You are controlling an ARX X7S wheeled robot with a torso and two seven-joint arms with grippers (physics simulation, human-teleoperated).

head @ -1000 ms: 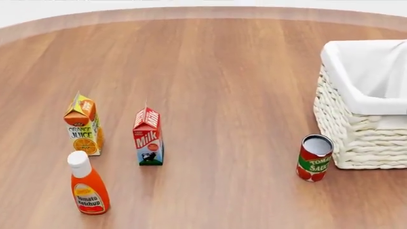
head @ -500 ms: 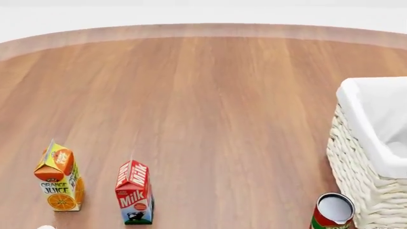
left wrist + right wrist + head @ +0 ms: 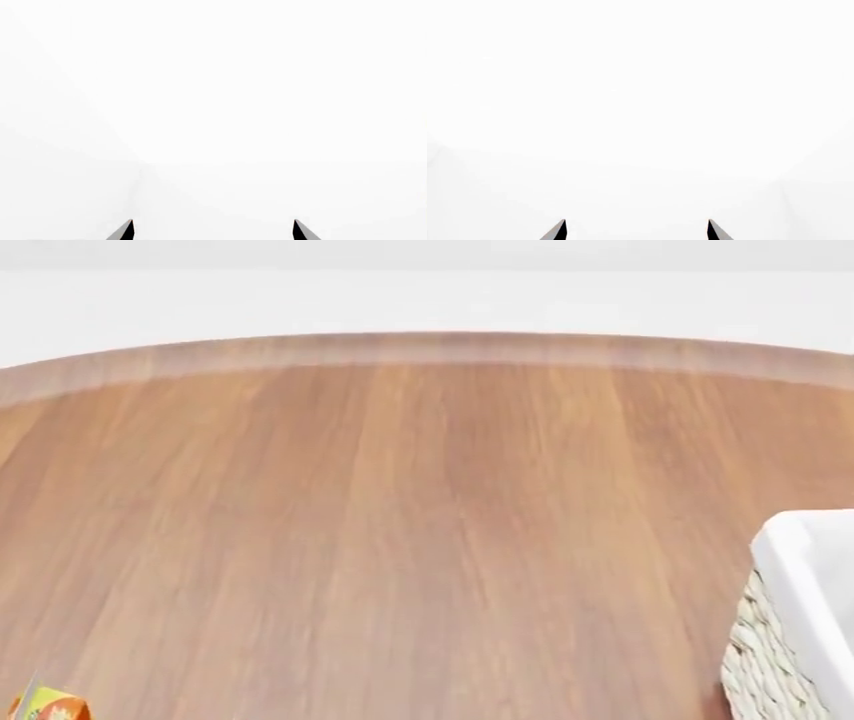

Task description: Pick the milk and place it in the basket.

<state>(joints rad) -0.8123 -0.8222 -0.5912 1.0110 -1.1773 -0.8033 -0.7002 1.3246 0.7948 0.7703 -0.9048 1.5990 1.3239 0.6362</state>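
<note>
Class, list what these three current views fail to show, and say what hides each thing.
- Milk: in no view; the head view stops above where it could stand.
- Basket: head view, only a corner, cut by the right edge.
- Orange juice carton: head view, only its top, cut by the bottom edge.
- Left tool, right tool: wrist views, only tips against blank white.

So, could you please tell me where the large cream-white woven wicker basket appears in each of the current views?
Head view: the cream-white woven wicker basket with its white cloth lining is cut off at the lower right edge, on the wooden table.
Left wrist view: not in it; only fingertips against blank white.
Right wrist view: not in it; the same.
Shared landmark: none; the wrist views show no table.
</note>
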